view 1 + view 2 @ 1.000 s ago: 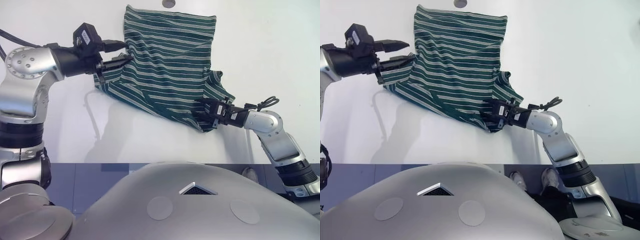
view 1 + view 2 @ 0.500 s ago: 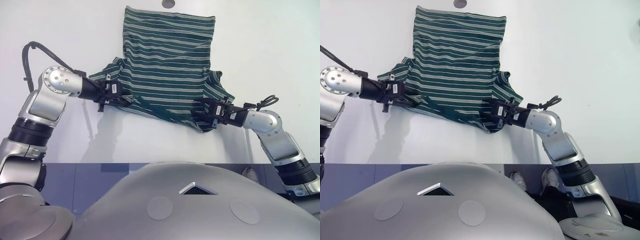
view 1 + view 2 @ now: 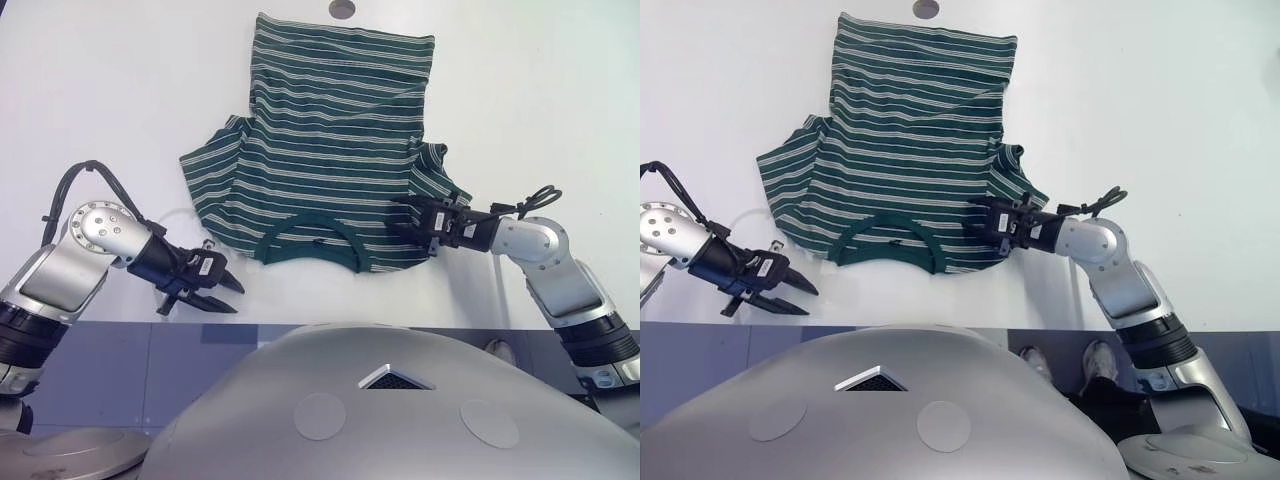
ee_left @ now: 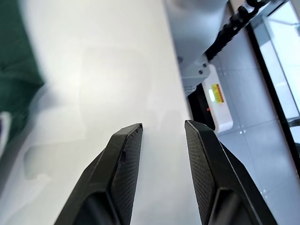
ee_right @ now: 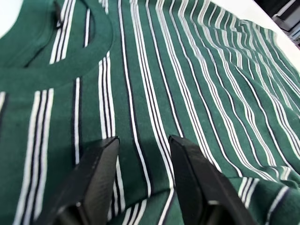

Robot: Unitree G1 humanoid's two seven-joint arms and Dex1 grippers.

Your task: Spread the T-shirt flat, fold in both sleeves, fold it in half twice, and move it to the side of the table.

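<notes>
Jaws parted: left over table (image 3: 100, 100), right over T-shirt (image 3: 330, 130); disc (image 3: 342, 8) beyond hem.

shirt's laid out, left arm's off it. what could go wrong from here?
1. The right sleeve looks bunched beside the T-shirt body; folding it now may lock in creases.
2. The right gripper sits low over the shoulder fabric, jaws apart; closing could pinch extra layers and drag the shirt.
3. The collar faces the near edge of the table; a pull toward the robot might slide it off.
</notes>
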